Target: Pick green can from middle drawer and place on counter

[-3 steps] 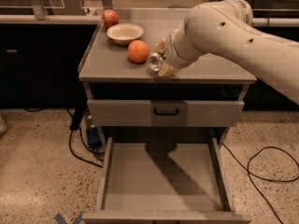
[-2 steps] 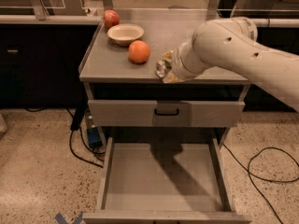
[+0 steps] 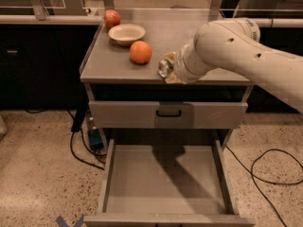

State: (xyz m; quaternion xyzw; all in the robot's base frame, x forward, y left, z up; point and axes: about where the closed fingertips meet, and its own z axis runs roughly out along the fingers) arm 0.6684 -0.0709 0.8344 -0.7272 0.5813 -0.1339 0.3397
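My gripper (image 3: 168, 68) is at the front edge of the counter (image 3: 113, 63), just right of the orange fruit (image 3: 140, 52). It is opening around the green can (image 3: 164, 69), which lies on its side with its silver end facing the camera. Pale fingers (image 3: 173, 78) show above and below the can, and the big white arm hides most of the can's body. I cannot tell whether the can touches the counter top. The middle drawer (image 3: 165, 181) is pulled fully open below, its flat grey floor bare, with the arm's shadow on it.
A cream bowl (image 3: 126, 33) and a red fruit (image 3: 112, 19) stand at the counter's back left. A shut drawer front with a black handle (image 3: 168, 113) sits under the counter. Cables (image 3: 272, 171) lie on the speckled floor on both sides. Dark benches run behind.
The arm and gripper have moved down at the counter's front edge, lowering the can just right of the orange fruit. The drawer stays open.
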